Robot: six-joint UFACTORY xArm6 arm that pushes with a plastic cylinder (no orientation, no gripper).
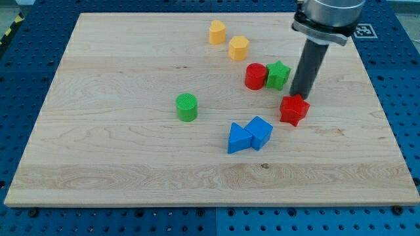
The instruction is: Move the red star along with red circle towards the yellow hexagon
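- The red star (294, 109) is the landmark here; it lies on the wooden desk (118, 157), toward the view's right and a little below the middle height.
- My tip (300, 96) stands at the red star's upper edge, just above it in the view and touching or all but touching it; the dark rod rises from there toward the view's top right.
- There is no pincer on this arm, only the rod, so nothing to say of open or closed.
- The red circle (255, 76) sits up and to the view's left of the red star, near but apart from it.
- The green star (278, 75) lies above and somewhat left of the red star, just left of the rod, and touches the red circle's right side.
- The yellow hexagon (238, 48) is further up and left of the red star, beyond the red circle and just apart from it.
- A second yellow block (217, 31), shape unclear, sits still further up and left along the same line.
- The blue cube (260, 132) lies just below and left of the red star, with the blue triangle (239, 139) touching its left side.
- The green cylinder (187, 107) stands well apart to the view's left of the red star, at about the same height.
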